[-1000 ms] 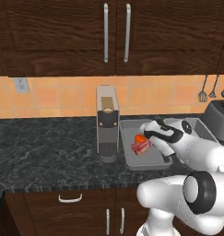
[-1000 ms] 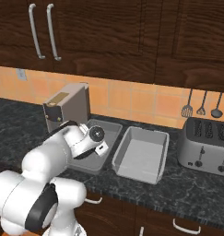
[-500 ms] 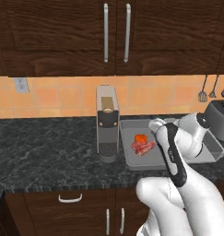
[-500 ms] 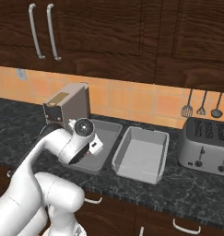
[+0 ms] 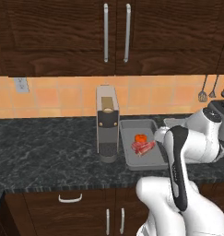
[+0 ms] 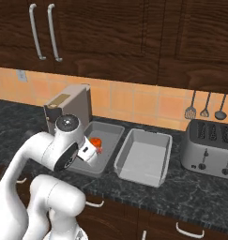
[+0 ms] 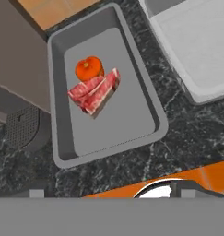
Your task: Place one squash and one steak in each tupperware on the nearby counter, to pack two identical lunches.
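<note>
Now we have one squash [image 7: 89, 68] and one steak [image 7: 95, 91] in the left tupperware [image 7: 148, 99], fingers apart; next we fill the empty tupperware [image 6: 144, 158]

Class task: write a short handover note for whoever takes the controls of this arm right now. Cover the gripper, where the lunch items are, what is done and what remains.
Gripper: open, holding nothing, raised above the left tupperware.
Left tupperware, beside the coffee machine: one squash and one steak lie inside, touching each other. This lunch looks packed.
Right tupperware: nothing in it, sitting between the left one and the toaster on the counter.
Left to do: one more squash and one more steak go into the right tupperware.
</note>
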Tool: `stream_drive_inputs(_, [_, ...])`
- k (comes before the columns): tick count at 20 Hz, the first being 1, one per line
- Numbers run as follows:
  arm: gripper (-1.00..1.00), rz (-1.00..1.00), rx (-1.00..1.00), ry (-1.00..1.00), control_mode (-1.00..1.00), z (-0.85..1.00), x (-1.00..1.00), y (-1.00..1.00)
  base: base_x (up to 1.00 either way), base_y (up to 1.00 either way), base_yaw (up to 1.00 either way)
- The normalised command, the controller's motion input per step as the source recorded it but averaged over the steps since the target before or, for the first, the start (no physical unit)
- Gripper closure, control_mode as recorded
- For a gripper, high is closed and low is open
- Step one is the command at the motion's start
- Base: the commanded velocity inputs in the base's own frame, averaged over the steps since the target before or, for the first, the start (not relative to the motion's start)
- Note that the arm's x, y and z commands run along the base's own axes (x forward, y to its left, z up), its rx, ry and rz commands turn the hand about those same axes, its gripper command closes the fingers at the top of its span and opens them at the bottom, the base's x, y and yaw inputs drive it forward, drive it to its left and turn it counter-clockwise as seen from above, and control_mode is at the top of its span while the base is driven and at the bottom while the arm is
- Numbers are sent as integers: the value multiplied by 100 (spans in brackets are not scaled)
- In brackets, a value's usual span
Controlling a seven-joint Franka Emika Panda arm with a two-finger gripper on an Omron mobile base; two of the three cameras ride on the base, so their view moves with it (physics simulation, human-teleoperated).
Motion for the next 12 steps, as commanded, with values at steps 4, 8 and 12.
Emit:
stream_drive_inputs(4, [-100, 20, -23, 2, -100, 7, -72, 29, 0, 0, 0])
stream_drive_inputs(8, [-100, 7, -24, 2, 100, -1, -70, 27, -25, 2, 1])
stream_drive_inputs(12, [-100, 0, 0, 0, 100, 0, 0, 0, -89, -54, -3])
